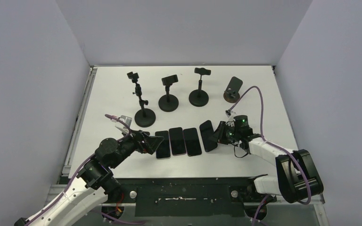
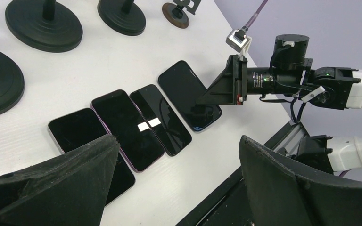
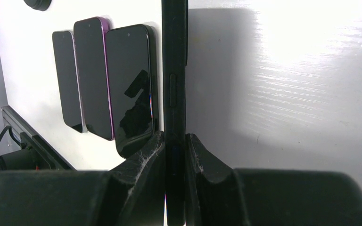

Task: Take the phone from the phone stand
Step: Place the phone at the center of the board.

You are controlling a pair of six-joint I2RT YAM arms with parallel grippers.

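Several black phone stands (image 1: pixel 169 101) line the back of the table, and none holds a phone. The phone (image 1: pixel 209 135) sits at the right end of a row of dark phones in the middle of the table. My right gripper (image 1: pixel 221 132) is shut on its right long side, pinching its thin body (image 3: pixel 175 70) between both fingers (image 3: pixel 146 155). The left wrist view shows this phone (image 2: pixel 188 94) low over the table with that gripper (image 2: pixel 217 92) on it. My left gripper (image 2: pixel 178 141) hangs open over the left end of the row, holding nothing.
Three more phones (image 1: pixel 162 144) (image 1: pixel 176 141) (image 1: pixel 192 141) lie flat side by side left of the held one. Round stand bases (image 2: pixel 44 26) (image 2: pixel 121 14) stand behind them. A brown-based stand (image 1: pixel 232 92) is at the back right. The table's dark front rail (image 1: pixel 188 193) runs between the arm bases.
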